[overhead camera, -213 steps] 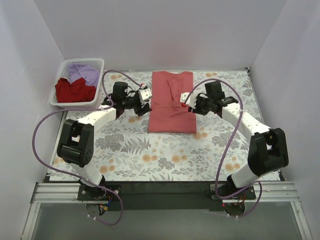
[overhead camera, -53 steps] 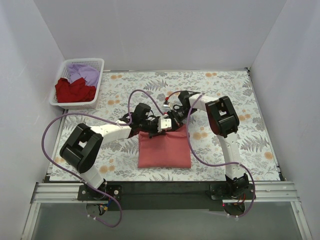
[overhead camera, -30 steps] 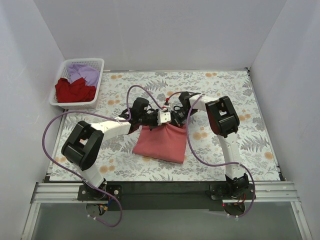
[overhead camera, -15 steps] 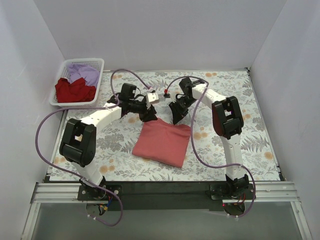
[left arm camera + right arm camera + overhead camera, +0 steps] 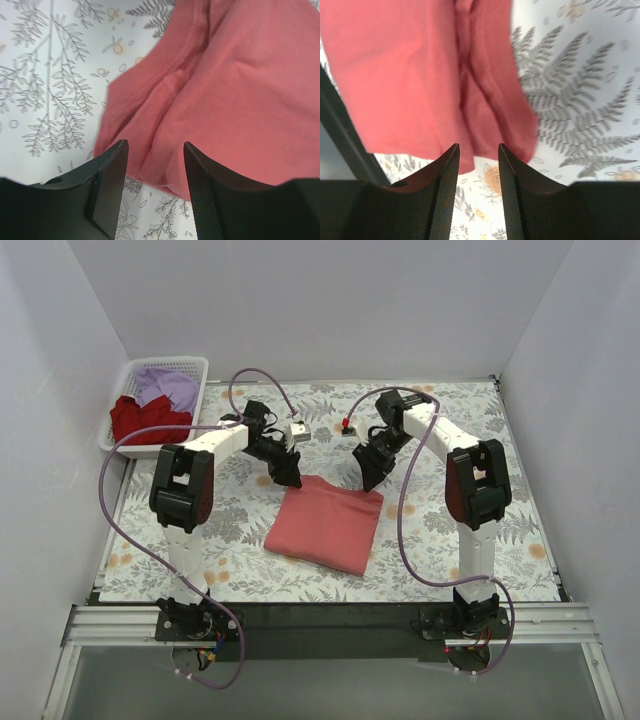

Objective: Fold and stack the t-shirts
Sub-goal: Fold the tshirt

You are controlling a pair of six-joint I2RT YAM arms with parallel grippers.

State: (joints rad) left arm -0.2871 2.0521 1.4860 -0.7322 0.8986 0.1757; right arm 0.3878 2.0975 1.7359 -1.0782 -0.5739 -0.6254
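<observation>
The coral-red t-shirt (image 5: 326, 525) lies folded into a small rectangle, slightly skewed, in the middle of the floral cloth. It also shows in the left wrist view (image 5: 240, 100) and in the right wrist view (image 5: 415, 80). My left gripper (image 5: 290, 475) is open and empty just above the shirt's far left corner. My right gripper (image 5: 372, 478) is open and empty just above its far right corner. The darker red t-shirt (image 5: 148, 420) and the lavender t-shirt (image 5: 170, 386) lie crumpled in the white basket (image 5: 196, 368) at the far left.
The grey-and-orange floral cloth (image 5: 470, 440) covers the table. White walls close in the left, back and right sides. Purple cables loop from both arms over the cloth.
Both grippers folded the long shirt in half toward the near side, slid it, then let go. In the last half second they came down toward its far edge and now hang open.
</observation>
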